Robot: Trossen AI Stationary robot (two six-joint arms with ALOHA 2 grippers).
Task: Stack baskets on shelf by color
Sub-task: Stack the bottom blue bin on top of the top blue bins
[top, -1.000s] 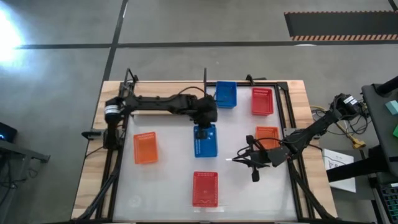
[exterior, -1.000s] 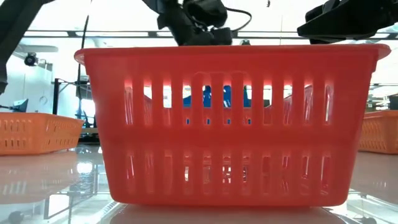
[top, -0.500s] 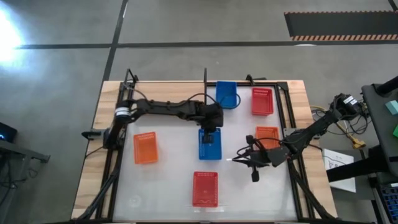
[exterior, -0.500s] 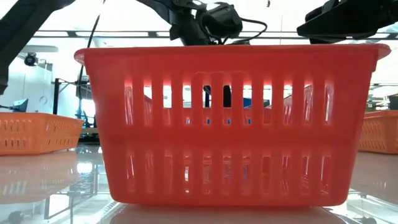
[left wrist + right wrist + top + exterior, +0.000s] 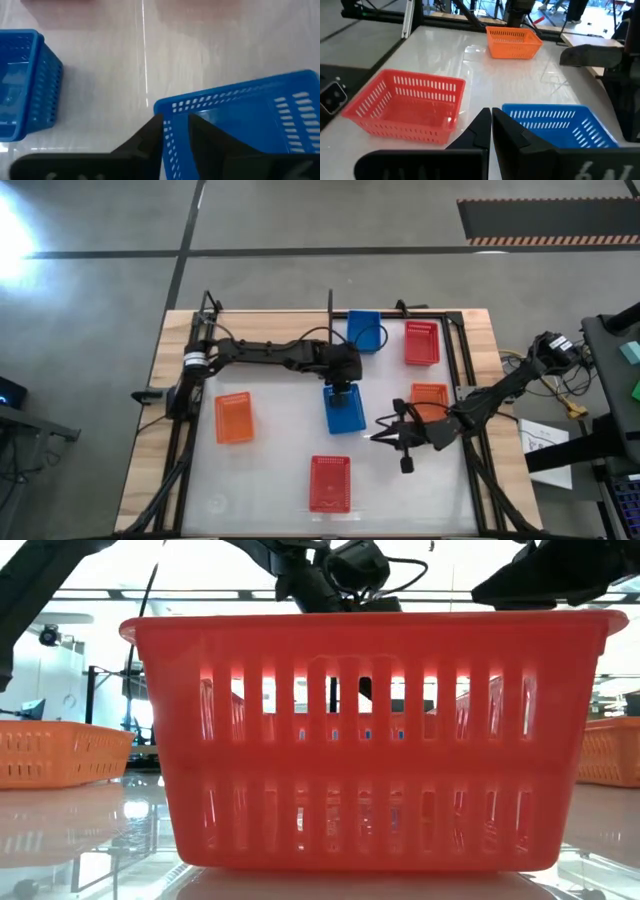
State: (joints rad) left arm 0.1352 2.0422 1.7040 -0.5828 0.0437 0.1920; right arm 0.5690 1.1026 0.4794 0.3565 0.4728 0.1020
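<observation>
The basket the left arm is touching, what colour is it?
Blue basket; the left wrist view shows it best.

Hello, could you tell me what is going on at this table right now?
The robot is sorting small plastic baskets by colour. The left gripper stands over the rim of a blue basket in the middle of the white table, one finger inside its wall and one outside. A second blue basket sits at the far edge. The right gripper waits, shut, beside the middle one. Red and orange baskets lie scattered around.

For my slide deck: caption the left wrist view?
Left claw straddling the wall of a blue basket, another blue basket beyond.
</observation>
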